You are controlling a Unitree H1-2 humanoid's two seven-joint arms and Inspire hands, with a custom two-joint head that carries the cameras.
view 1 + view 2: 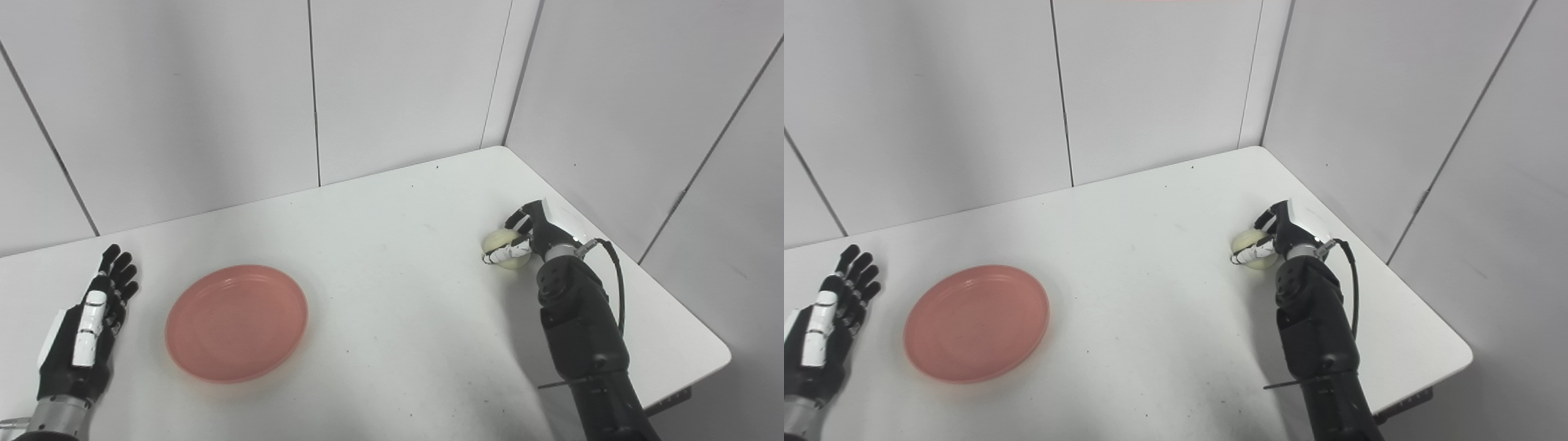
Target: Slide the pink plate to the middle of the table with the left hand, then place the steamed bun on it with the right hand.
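right hand (528,236) fingers (503,253) wrapped around steamed bun (497,241) on worktop (392,245); left hand (92,318) flat, fingers spread, empty, beside pink plate (236,322).

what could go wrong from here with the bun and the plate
1. The right robot hand wraps the steamed bun from one side only, near the table's right edge; a loose hold could let it roll off.
2. The pink plate sits left of the table's middle, so the carry is long and the bun may slip.
3. The left robot hand rests open beside the plate, not steadying it; a hard drop could shift the plate.
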